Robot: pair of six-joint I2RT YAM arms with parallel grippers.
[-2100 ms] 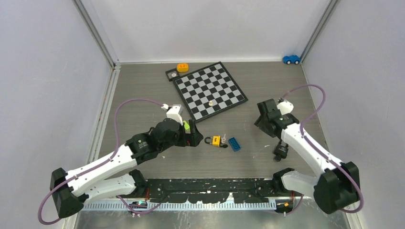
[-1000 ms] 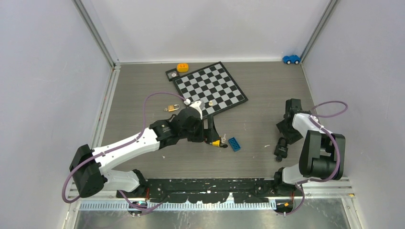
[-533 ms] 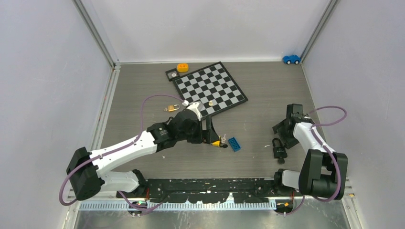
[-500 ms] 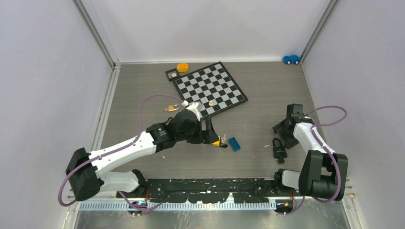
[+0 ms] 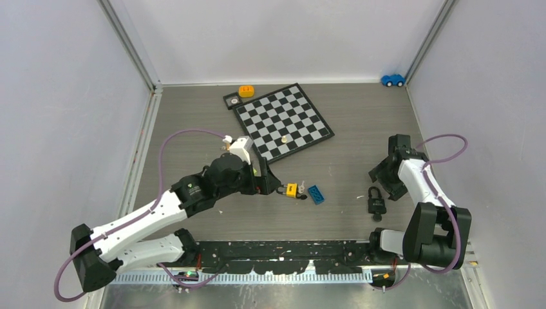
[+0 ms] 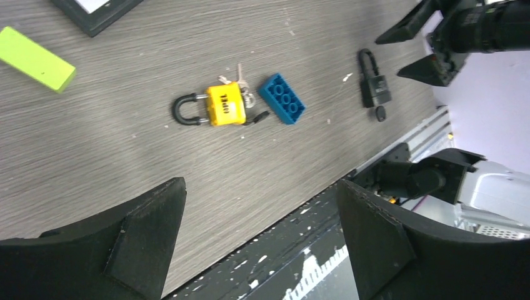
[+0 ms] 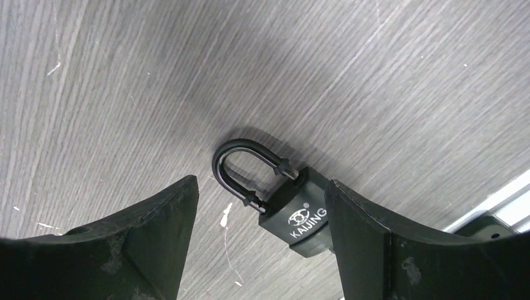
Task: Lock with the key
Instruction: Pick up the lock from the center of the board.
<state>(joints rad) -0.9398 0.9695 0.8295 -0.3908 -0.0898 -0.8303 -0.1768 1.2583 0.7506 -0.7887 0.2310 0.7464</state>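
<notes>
A yellow padlock [image 5: 290, 189] lies flat on the grey table with small silvery keys [image 5: 301, 185] at its body end. In the left wrist view the padlock [image 6: 225, 105] and keys [image 6: 244, 87] lie well ahead of the fingers. My left gripper [image 5: 263, 183] is open and empty, just left of the padlock's shackle. A black padlock [image 5: 376, 201] lies at the right. My right gripper [image 5: 385, 181] is open and empty right above it. In the right wrist view the black padlock [image 7: 300, 215] sits between the fingers, close to the right one.
A blue toy brick [image 5: 315, 194] lies beside the keys. A chessboard [image 5: 283, 122] with a small piece on it is behind. An orange block [image 5: 246, 91] and a blue toy car [image 5: 392, 80] are at the back. A green block [image 6: 36, 59] lies near my left wrist.
My left gripper has drawn back to the left, off the yellow padlock, which now lies in full view. My right gripper has come down over the black padlock.
</notes>
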